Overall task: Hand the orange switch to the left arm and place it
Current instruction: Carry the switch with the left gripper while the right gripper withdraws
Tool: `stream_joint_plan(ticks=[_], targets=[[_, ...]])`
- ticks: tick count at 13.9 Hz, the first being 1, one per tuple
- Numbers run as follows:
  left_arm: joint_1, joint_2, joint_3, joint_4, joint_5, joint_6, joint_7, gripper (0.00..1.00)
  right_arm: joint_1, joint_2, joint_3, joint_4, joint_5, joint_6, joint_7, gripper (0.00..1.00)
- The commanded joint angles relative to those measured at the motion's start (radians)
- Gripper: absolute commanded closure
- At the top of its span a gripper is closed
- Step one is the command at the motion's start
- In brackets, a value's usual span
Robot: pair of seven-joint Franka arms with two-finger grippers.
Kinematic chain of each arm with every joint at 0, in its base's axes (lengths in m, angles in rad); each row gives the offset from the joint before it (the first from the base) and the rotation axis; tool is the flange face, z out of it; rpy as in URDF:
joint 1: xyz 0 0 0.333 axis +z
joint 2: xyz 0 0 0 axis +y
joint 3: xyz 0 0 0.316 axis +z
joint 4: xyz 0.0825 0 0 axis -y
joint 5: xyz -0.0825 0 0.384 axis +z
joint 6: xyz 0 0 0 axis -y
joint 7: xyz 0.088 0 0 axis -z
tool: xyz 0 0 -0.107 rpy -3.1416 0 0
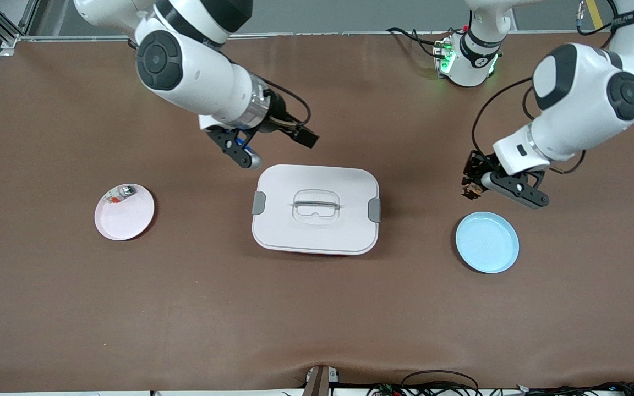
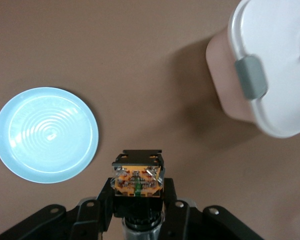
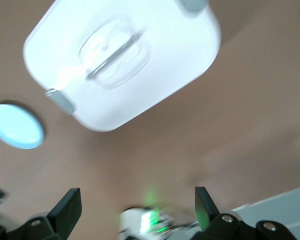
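Orange switch (image 2: pixel 138 181): my left pincer (image 2: pixel 138 200) is clenching its light, rigid, blocky body above the desk (image 1: pixel 317 308) near the box (image 1: pixel 316 209); my right pincer (image 3: pixel 138 205), released, is moving away.

Front camera high, facing both bases, whole table. Wrist cameras look down past own fingers, nearer. All share white rounded-rectangular latched box (image 1: pixel 316 209) (image 2: pixel 270 65) (image 3: pixel 122 60).

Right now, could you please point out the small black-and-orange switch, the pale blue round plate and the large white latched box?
orange switch (image 2: pixel 138 178): left wrist view, orange face.
blue plate (image 1: pixel 507 242): front view, rim.
box (image 1: pixel 278 231): front view, lid corner.
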Motion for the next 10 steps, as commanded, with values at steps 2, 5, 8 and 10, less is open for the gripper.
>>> stream_joint_plan(ticks=[2,5,8,10], targets=[[0.022,0.078,-0.012,0.021,0.158,0.005,0.161,1.00,-0.024,-0.120,0.010,-0.121,-0.220,-0.067,-0.282,0.00],[0.047,0.133,-0.007,0.020,0.243,0.048,0.318,1.00,-0.113,-0.208,0.006,-0.215,-0.239,-0.062,-0.488,0.00],[0.054,0.184,-0.006,0.015,0.313,0.115,0.484,1.00,-0.185,-0.294,0.004,-0.311,-0.331,-0.058,-0.708,0.00],[0.085,0.224,-0.007,0.012,0.364,0.167,0.590,1.00,-0.236,-0.328,0.004,-0.333,-0.369,-0.061,-0.831,0.00]])
